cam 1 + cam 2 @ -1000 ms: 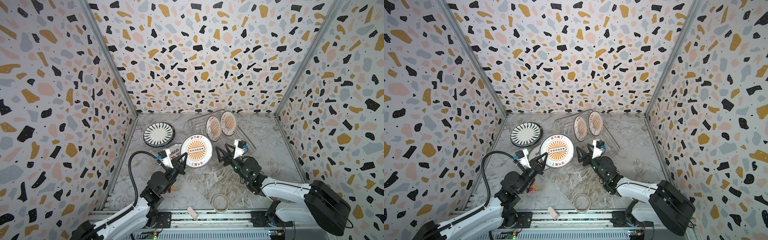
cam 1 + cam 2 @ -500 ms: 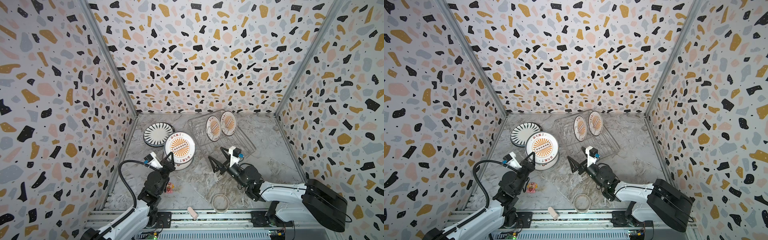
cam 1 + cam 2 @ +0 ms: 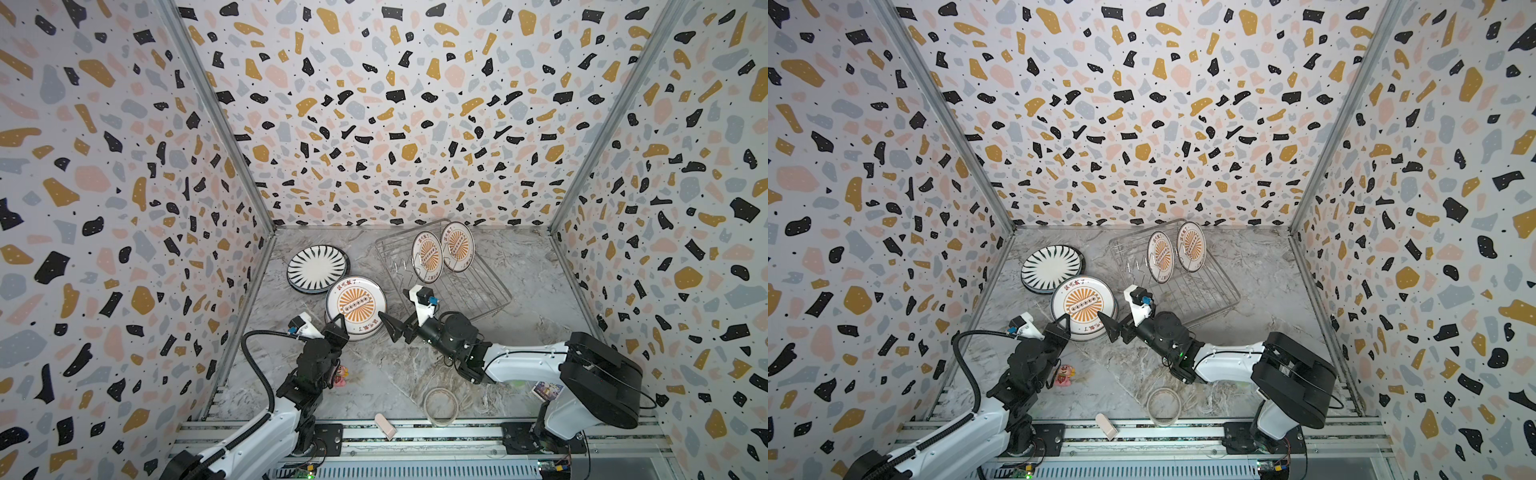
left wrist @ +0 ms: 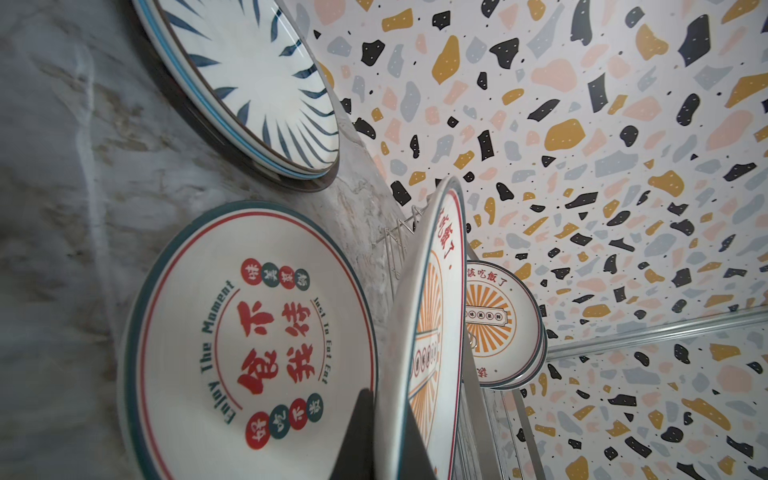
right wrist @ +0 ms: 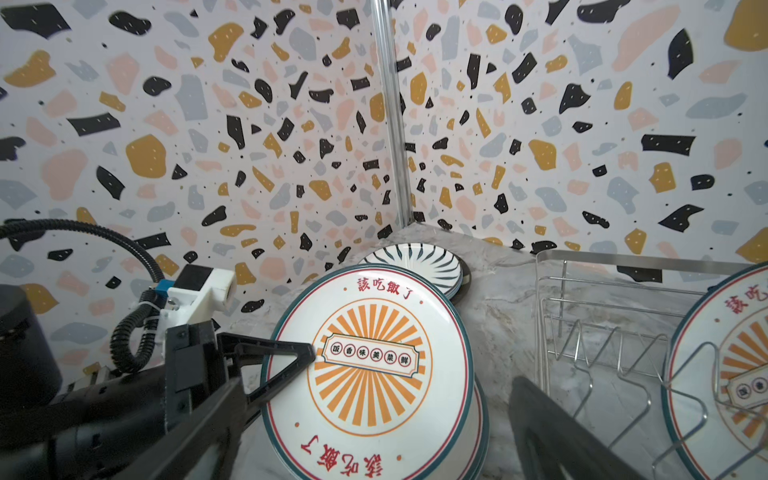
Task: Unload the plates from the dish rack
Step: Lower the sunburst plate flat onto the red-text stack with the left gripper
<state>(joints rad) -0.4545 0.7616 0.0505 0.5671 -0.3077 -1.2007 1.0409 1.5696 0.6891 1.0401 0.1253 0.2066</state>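
Observation:
My left gripper [image 3: 338, 326] [image 4: 386, 440] is shut on the near rim of an orange sunburst plate [image 3: 355, 305] [image 3: 1084, 307] [image 5: 374, 365]. The plate is held tilted just over a flat plate with red characters [image 4: 249, 332]. Behind them lie the black-striped plates [image 3: 318, 268] [image 5: 411, 259] in a flat stack. My right gripper [image 3: 394, 305] [image 5: 376, 382] stands open just right of the held plate and touches nothing. In the dish rack [image 3: 478, 291] [image 5: 582, 332], at the back right, two sunburst plates [image 3: 428, 255] [image 3: 457, 245] stand upright.
A translucent tape ring [image 3: 441, 405] lies near the front edge. A small pink toy [image 3: 340, 374] sits by my left arm. A beige block [image 3: 385, 426] is on the front rail, and a small card [image 3: 546, 390] lies by the right arm's base. Patterned walls close three sides.
My right gripper opened wider. My left gripper carried the sunburst plate leftward and lower, over the flat plates beside the striped stack.

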